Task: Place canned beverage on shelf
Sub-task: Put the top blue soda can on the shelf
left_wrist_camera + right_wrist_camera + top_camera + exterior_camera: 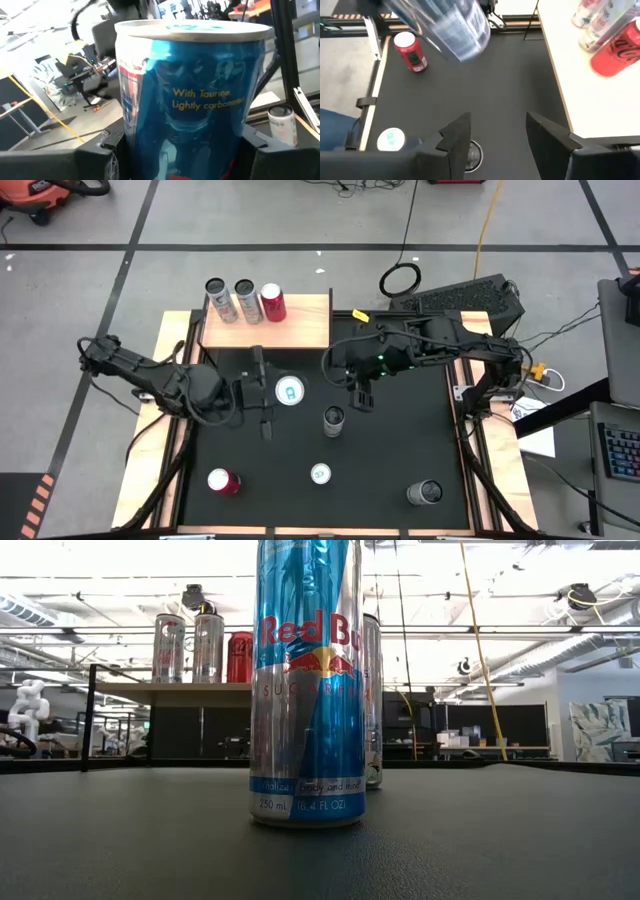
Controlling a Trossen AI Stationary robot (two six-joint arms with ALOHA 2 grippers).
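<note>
Held can: blue can (pixel 289 391) stood upright in the left gripper (pixel 266 392), its fingers closed on the can's sides, just in front of the shelf (pixel 300 330).
Direction to shelf: shelf lay straight beyond the can; bare wood free beside three cans (pixel 243 301) at one end.
Nearer arm: left.
Right gripper (pixel 492 135): part open, empty, beside the shelf over the tabletop (pixel 400 440).
Can's look: tall, slim, silver lid, "Lightly carbonated" printed.

A black case (pixel 462 297) and a coiled cable (pixel 400 280) lie on the floor beyond the table.
</note>
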